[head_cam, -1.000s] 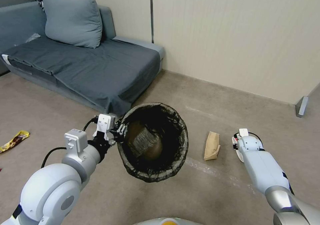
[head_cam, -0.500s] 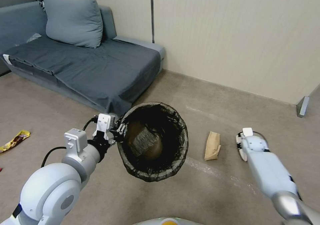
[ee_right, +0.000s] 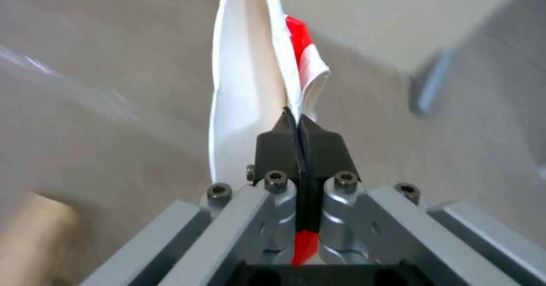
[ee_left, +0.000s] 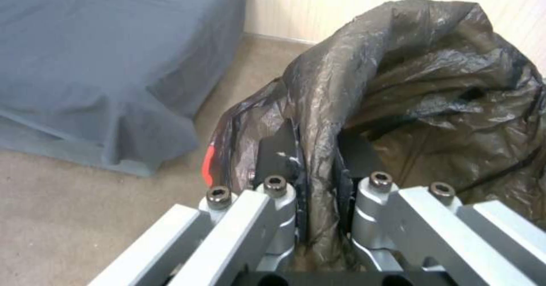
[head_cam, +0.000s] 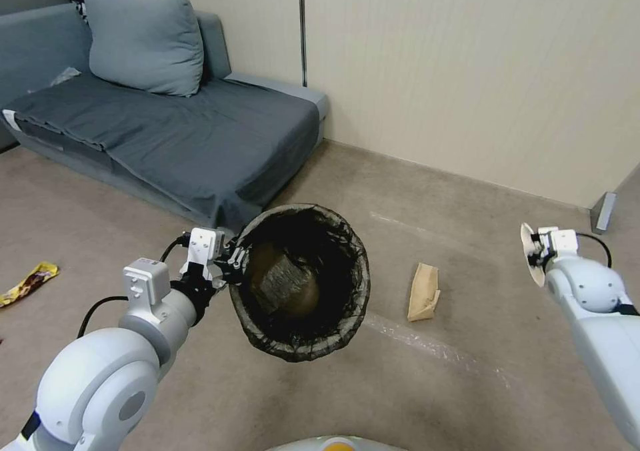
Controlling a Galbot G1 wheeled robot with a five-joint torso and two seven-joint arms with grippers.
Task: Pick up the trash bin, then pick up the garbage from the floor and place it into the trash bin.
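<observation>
Two tools, both loaded: bin and packet off the floor.
Left tool [head_cam: 235, 262] pinches the bin [head_cam: 300, 281] rim, mouth tilted open to receive; right tool [ee_right: 297, 124] clamps a red-and-white packet [ee_right: 250, 77] well to the bin's right, paper bag [head_cam: 424, 291] lying between.

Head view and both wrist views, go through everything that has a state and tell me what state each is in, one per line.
trash bin: lifted off the floor, tilted, mouth toward the camera, some litter inside.
left tool: shut on the bin's lined rim.
right tool: shut on a red-and-white packet, held up off the floor.
tan paper bag: lying on the floor, not picked up.
yellow wrapper: lying on the floor by the sofa.
</observation>
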